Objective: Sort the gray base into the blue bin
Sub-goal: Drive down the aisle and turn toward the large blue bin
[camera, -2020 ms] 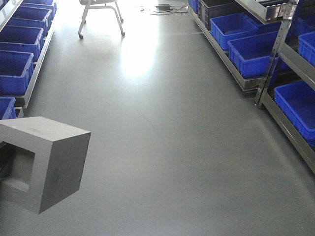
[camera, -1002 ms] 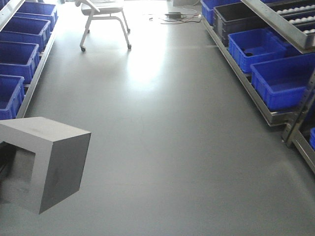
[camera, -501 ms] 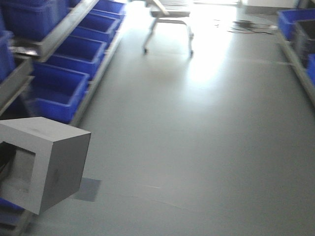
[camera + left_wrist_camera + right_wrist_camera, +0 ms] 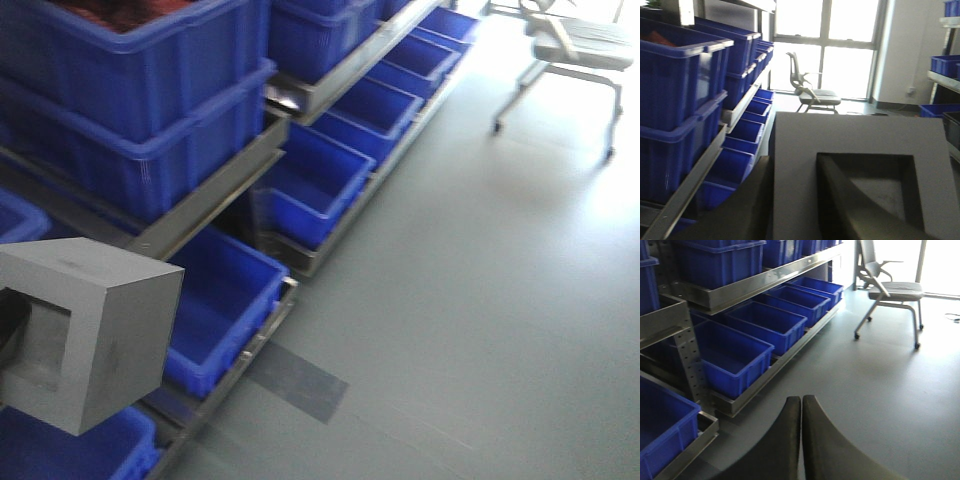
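The gray base (image 4: 100, 330), a matte cube with a square recess, hangs at the lower left of the front view. It fills the lower right of the left wrist view (image 4: 865, 135). My left gripper (image 4: 792, 167) is shut on it, one finger outside its wall and the other inside the recess. Rows of blue bins fill the rack beside it; the closest blue bin (image 4: 235, 335) sits at floor level just right of the base. My right gripper (image 4: 801, 399) is shut with nothing in it, over bare floor.
A metal shelf rack (image 4: 215, 190) carries upper bins (image 4: 130, 80) and floor-level bins (image 4: 735, 357). An office chair (image 4: 580, 45) stands farther down the aisle. A dark patch (image 4: 300, 380) marks the gray floor by the rack.
The front view has swung left, from the open aisle to the left rack, whose bins are now close. The gray base keeps its place in the left gripper.
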